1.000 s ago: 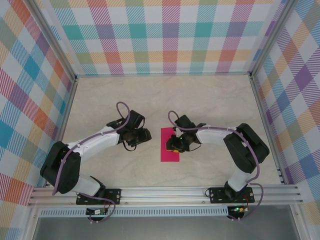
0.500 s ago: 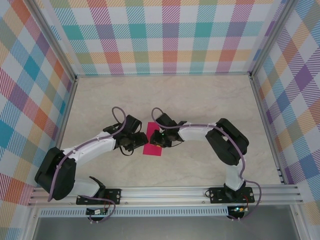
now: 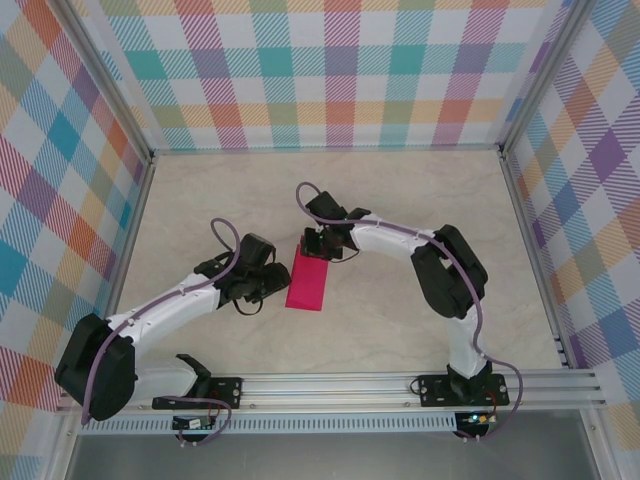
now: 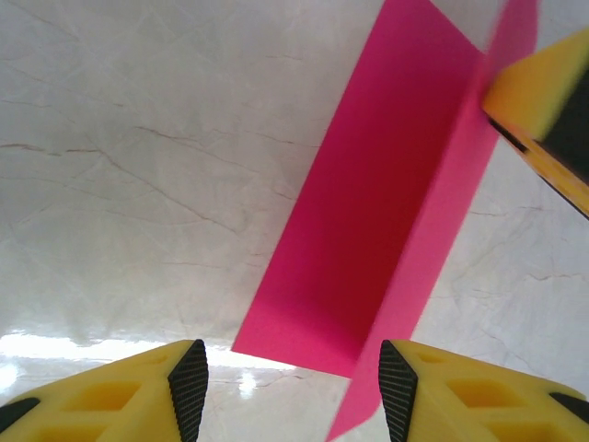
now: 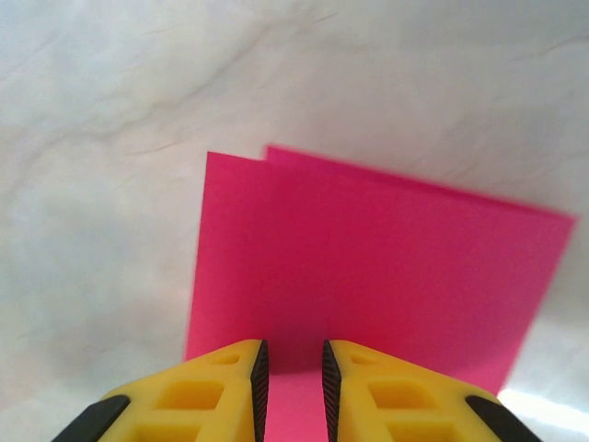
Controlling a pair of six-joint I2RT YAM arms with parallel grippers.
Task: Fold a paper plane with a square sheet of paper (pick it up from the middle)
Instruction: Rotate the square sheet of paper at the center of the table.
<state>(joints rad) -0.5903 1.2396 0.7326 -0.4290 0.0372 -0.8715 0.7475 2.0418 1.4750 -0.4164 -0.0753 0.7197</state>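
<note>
White arms (image 3: 170, 298) with black joints (image 3: 450, 270), purple cables (image 3: 479, 318), yellow fingers (image 4: 479, 396) with seemingly ribbed black pads (image 4: 189, 387).

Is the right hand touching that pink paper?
Touching. The right wrist view shows the pink paper running between the right hand's fingers; the left wrist view shows one finger on its raised edge.

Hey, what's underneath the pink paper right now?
The folded pink paper rests on the pale marbled table, which shows all round it. Two layers show at its corner, so paper lies under paper. The tabletop directly beneath is covered.
</note>
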